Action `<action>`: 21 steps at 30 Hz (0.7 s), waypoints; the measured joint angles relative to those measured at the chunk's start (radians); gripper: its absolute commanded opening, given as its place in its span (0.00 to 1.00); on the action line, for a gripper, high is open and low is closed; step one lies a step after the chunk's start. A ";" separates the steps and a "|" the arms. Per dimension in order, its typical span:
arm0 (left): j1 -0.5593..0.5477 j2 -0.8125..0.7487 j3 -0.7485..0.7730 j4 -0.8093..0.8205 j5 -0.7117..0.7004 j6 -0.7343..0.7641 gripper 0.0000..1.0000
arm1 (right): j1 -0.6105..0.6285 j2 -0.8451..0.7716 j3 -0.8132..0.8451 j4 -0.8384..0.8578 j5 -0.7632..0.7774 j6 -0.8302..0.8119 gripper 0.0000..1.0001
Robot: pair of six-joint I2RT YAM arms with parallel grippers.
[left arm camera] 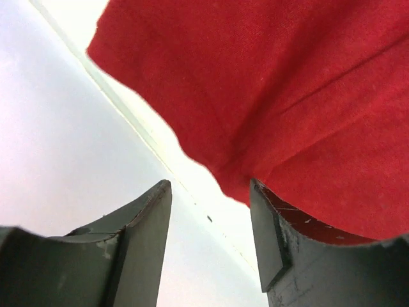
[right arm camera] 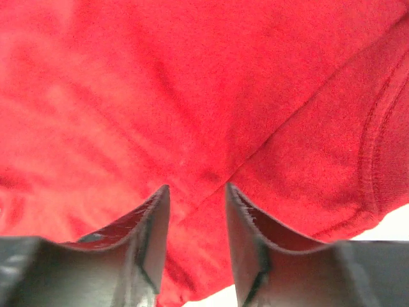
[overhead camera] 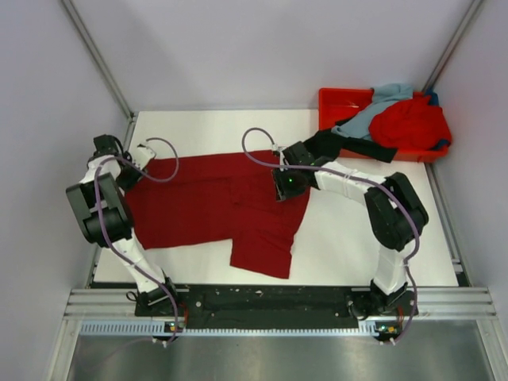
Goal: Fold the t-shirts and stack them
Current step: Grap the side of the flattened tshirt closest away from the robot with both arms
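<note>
A dark crimson t-shirt (overhead camera: 214, 206) lies spread on the white table (overhead camera: 357, 238), one sleeve reaching toward the near edge. My left gripper (overhead camera: 133, 175) sits at the shirt's far left corner, by the table's left edge. In the left wrist view its jaws (left arm camera: 211, 185) stand open on nothing, and the cloth's edge (left arm camera: 287, 96) passes just beyond the right finger. My right gripper (overhead camera: 287, 186) hovers over the shirt's upper right part. The right wrist view shows it (right arm camera: 197, 188) open, with crimson cloth (right arm camera: 192, 83) and a seam filling the frame behind the fingers.
An orange-red tray (overhead camera: 337, 99) stands at the back right corner. It holds a bright red shirt (overhead camera: 409, 123), a pale grey-blue one (overhead camera: 373, 115) and a black one (overhead camera: 349, 145) that spills over the tray's front onto the table. Walls close in on both sides.
</note>
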 measured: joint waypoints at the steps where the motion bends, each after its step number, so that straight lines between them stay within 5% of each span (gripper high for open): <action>1: 0.001 -0.018 -0.004 -0.004 0.003 -0.010 0.58 | 0.003 -0.024 -0.006 0.003 -0.014 -0.019 0.50; 6: 0.008 -0.188 -0.063 -0.057 0.031 -0.010 0.59 | 0.029 -0.192 -0.033 0.025 -0.089 -0.180 0.76; 15: 0.057 -0.647 -0.408 -0.316 0.090 0.277 0.67 | 0.290 -0.473 -0.300 -0.001 -0.264 -0.696 0.79; 21: 0.138 -0.702 -0.592 -0.397 0.037 0.472 0.68 | 0.423 -0.521 -0.447 -0.098 -0.274 -0.869 0.73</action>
